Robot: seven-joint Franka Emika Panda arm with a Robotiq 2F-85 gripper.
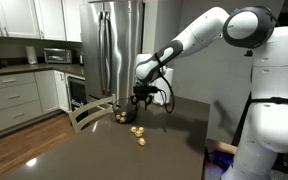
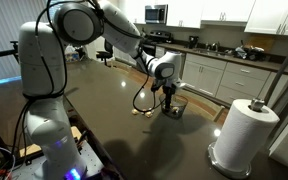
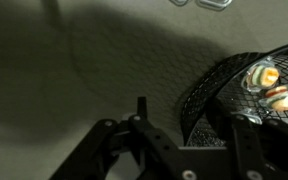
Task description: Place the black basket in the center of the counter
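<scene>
The black basket (image 3: 239, 85) is a round wire-mesh bowl at the right of the wrist view, with small tan lumps (image 3: 266, 78) inside it. In both exterior views it sits near the counter's far edge (image 1: 130, 108) (image 2: 177, 109). My gripper (image 3: 184, 125) is open and straddles the basket's rim, one finger outside and one inside the mesh. It hangs right over the basket in both exterior views (image 1: 142, 96) (image 2: 169, 96). The dark counter (image 1: 94, 155) (image 2: 114, 130) spreads wide around it.
Loose tan lumps (image 1: 139, 134) (image 2: 139, 113) lie on the counter beside the basket. A paper towel roll (image 2: 246, 130) stands at a counter corner. A chair back (image 1: 89, 115), a steel fridge (image 1: 119, 45) and white cabinets (image 1: 14, 95) are beyond the counter.
</scene>
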